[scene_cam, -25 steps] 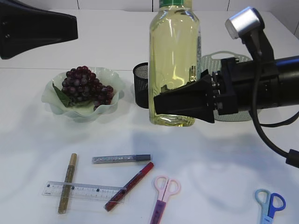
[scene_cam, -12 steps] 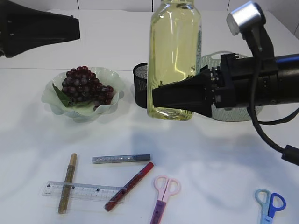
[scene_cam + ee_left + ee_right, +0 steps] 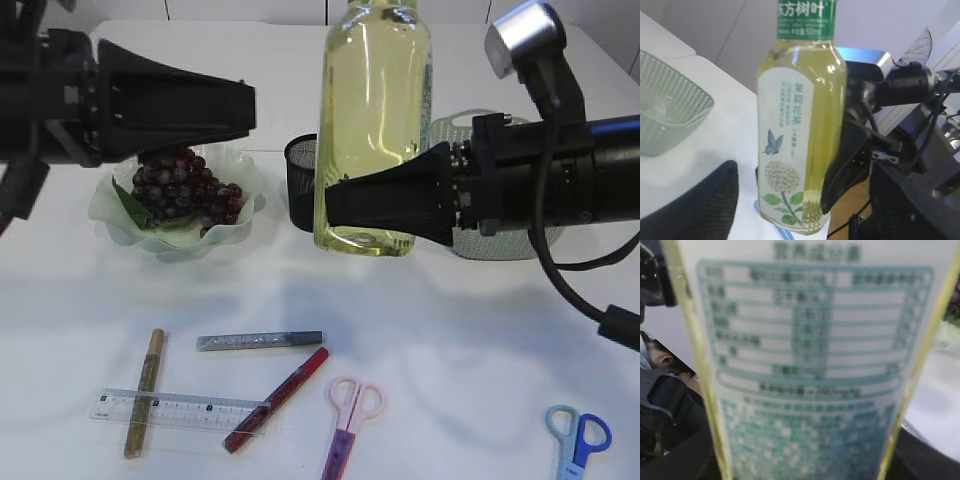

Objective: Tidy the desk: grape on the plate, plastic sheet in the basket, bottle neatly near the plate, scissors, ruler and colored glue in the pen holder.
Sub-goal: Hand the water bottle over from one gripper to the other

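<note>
The step in hand looks like handing the bottle to the left gripper. At the left, the left gripper (image 3: 240,105) reaches horizontally over the pale green wavy glass plate (image 3: 112,215) of dark purple grapes (image 3: 180,185); its claw is wide open. At centre, the clear plastic bottle of yellow-green tea (image 3: 372,120) hangs upright, clear of the table, before the black mesh pen holder (image 3: 300,185). The right gripper (image 3: 345,205), level from the right, clamps its lower body. Next, I judge, the left gripper must move in to the bottle and take hold of it.
</note>
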